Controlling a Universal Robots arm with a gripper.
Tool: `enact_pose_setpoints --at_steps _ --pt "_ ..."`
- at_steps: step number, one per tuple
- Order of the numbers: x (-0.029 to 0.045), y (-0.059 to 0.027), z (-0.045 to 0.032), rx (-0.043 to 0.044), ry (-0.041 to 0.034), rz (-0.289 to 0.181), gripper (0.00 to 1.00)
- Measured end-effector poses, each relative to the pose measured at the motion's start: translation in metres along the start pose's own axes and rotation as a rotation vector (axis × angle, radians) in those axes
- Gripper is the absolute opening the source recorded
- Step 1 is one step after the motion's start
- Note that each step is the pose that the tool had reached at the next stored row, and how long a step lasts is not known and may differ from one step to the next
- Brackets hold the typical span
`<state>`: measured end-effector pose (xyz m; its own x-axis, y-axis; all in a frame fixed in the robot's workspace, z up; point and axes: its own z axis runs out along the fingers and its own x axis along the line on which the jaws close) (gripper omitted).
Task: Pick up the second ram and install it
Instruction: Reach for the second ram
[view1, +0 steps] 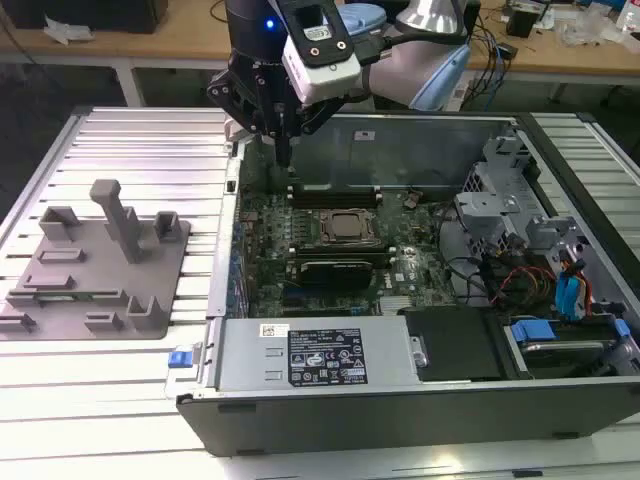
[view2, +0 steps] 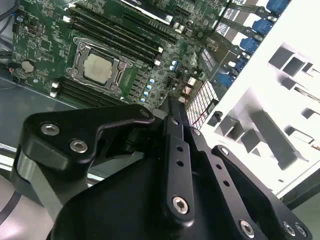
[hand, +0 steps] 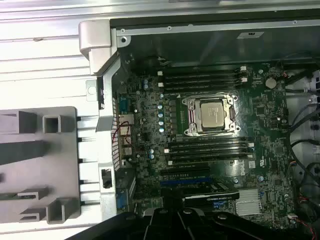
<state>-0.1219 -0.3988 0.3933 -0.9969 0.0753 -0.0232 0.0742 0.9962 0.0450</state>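
**A:** One black two-finger gripper (view1: 284, 152) hangs above the far corner of the open grey metal computer case (view1: 420, 425), jaws pressed together, nothing pinched!

**B:** And the second ram (view1: 78, 293), that thin green circuit-board stick?

**A:** Untouched, by the look of it: standing on its long edge in the grey plastic holder tray (view1: 150, 325), outside the case on the exterior view's left, well apart from the gripper.

The black pincer (view2: 174, 107), on a bolted black mount, looms in the foreground above a green motherboard (view2: 45, 45). Beyond it, a silver-capped CPU socket (view2: 97, 67) sits between banks of long black memory slots (view2: 115, 32). Blue connectors (view2: 260, 24) cluster near a pale grey holder tray (view2: 280, 130).
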Motion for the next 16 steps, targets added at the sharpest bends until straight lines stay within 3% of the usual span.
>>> enact_pose_setpoints --at_steps 6,9,16 --pt "0.0001 0.0 0.0 -0.0001 -0.0001 0.0 0.08" --pt "0.0059 -0.0004 0.0002 0.0 -0.0001 0.0 0.08" --pt "0.0118 -0.0009 0.0001 -0.0001 -0.0001 0.0 0.08"
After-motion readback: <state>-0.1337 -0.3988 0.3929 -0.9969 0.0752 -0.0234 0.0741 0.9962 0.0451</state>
